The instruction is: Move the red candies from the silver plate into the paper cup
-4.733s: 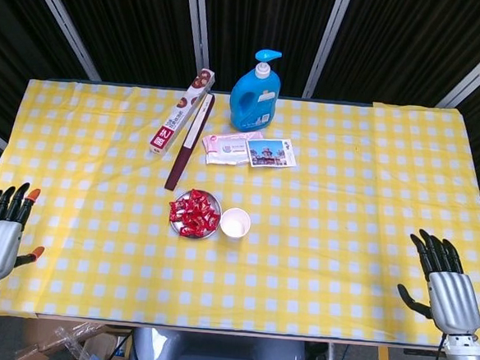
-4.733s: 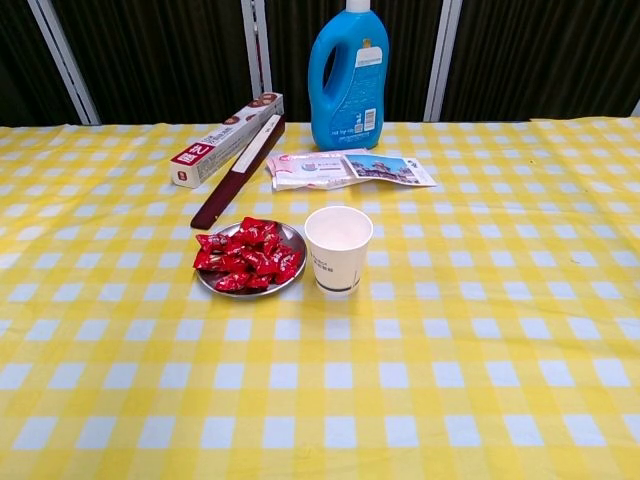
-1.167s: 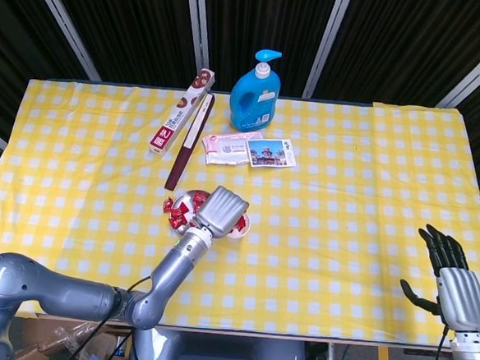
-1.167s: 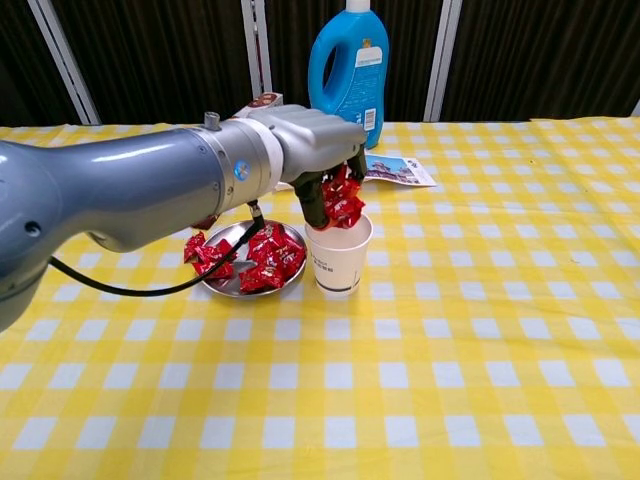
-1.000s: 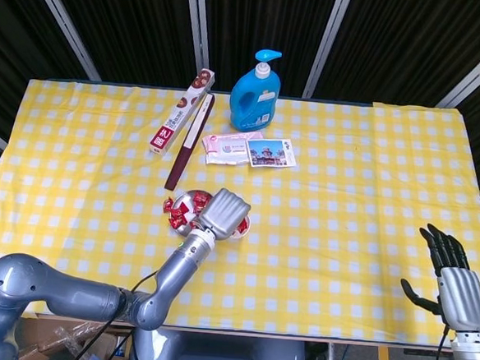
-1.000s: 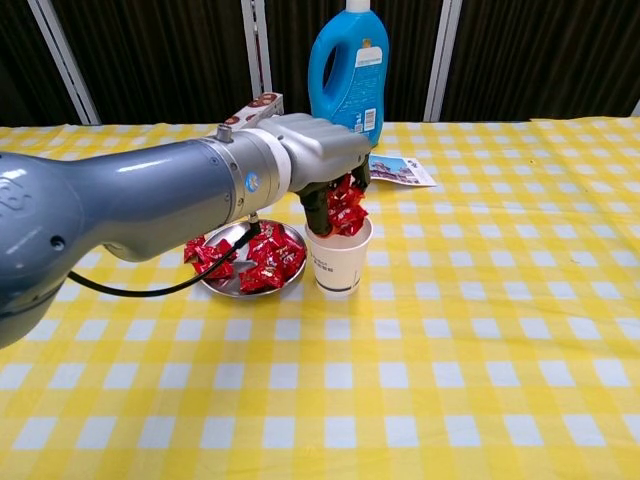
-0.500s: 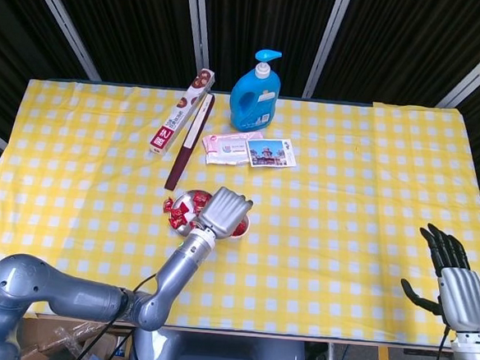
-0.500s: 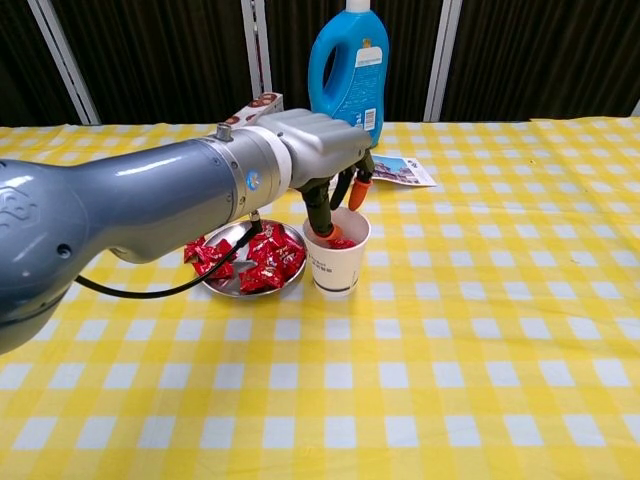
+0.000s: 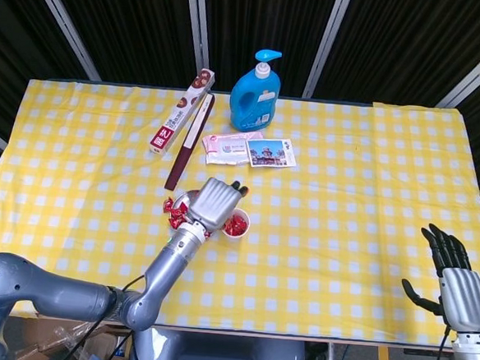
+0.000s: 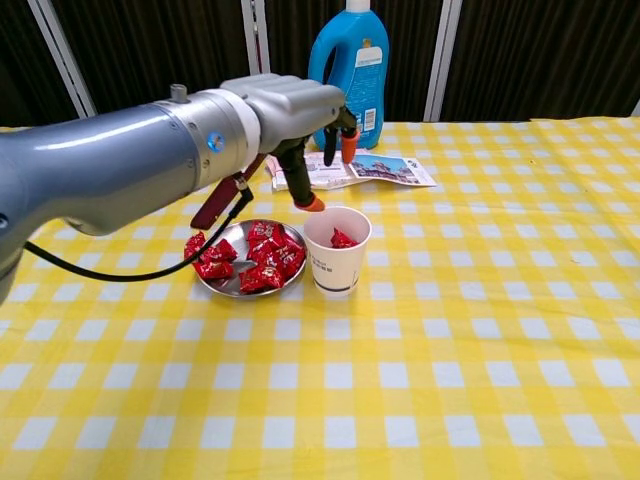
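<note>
The silver plate (image 10: 214,286) holds a heap of red candies (image 10: 252,262) left of the white paper cup (image 10: 337,256). Red candies (image 10: 341,239) lie inside the cup (image 9: 237,224) too. My left hand (image 10: 300,115) hovers above the plate's far side and the cup, fingers spread, holding nothing. From the head view this left hand (image 9: 214,202) covers most of the plate (image 9: 174,211). My right hand (image 9: 456,281) hovers open over the table's near right corner, far from the plate and cup.
A blue detergent bottle (image 9: 256,89) stands at the back. A long white-and-red box (image 9: 181,112) and a dark stick (image 9: 190,142) lie behind the plate. Flat packets (image 9: 249,150) lie behind the cup. The yellow checked cloth (image 9: 354,204) covers the table.
My left hand let its red candies drop into the cup, spread its fingers, then rose and drew back to the left over the plate. The right hand stayed put.
</note>
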`<state>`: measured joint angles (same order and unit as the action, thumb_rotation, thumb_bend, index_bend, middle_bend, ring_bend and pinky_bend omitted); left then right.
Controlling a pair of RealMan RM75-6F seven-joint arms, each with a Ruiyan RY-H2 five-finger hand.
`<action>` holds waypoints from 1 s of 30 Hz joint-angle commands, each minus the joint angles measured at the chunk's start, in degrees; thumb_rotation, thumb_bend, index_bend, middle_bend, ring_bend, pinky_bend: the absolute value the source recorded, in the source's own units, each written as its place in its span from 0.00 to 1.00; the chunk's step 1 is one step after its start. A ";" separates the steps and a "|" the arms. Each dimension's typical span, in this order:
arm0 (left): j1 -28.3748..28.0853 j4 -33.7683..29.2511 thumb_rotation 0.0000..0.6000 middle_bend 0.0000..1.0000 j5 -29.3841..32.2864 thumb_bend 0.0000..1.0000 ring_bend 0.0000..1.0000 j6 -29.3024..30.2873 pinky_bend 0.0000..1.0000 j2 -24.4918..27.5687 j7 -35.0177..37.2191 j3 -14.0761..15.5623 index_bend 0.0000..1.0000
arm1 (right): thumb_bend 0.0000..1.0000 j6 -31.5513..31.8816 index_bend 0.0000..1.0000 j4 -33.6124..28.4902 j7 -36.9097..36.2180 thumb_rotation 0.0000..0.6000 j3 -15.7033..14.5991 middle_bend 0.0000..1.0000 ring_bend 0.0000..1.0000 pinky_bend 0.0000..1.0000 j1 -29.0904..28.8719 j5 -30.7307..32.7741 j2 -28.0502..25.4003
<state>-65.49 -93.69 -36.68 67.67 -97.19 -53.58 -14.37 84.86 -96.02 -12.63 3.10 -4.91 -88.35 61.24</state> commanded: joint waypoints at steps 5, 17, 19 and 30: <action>2.51 -1.41 1.00 0.22 7.79 0.11 0.88 -1.09 0.93 5.01 -3.08 2.94 0.20 | 0.36 -0.08 0.00 0.03 0.32 1.00 0.03 0.00 0.00 0.00 -0.06 0.04 0.11; 2.44 5.39 1.00 0.18 13.16 0.11 0.88 -5.01 0.93 0.46 -4.87 6.70 0.16 | 0.36 -0.34 0.00 -0.11 0.24 1.00 0.20 0.00 0.00 0.00 -0.09 0.57 0.12; 2.32 6.87 1.00 0.18 12.99 0.11 0.88 -5.29 0.93 -0.69 -4.57 6.62 0.16 | 0.36 -0.35 0.00 -0.08 0.07 1.00 0.19 0.00 0.00 0.00 -0.12 0.46 0.07; 1.35 11.69 1.00 0.21 12.79 0.11 0.88 -6.91 0.93 -4.78 -4.92 6.38 0.24 | 0.36 -0.72 0.00 -0.32 -0.47 1.00 0.16 0.00 0.00 0.00 -0.18 0.65 -0.17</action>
<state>-64.06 -82.09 -23.87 60.85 -101.87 -58.42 -8.00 84.14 -96.34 -13.10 3.26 -5.10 -87.70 61.07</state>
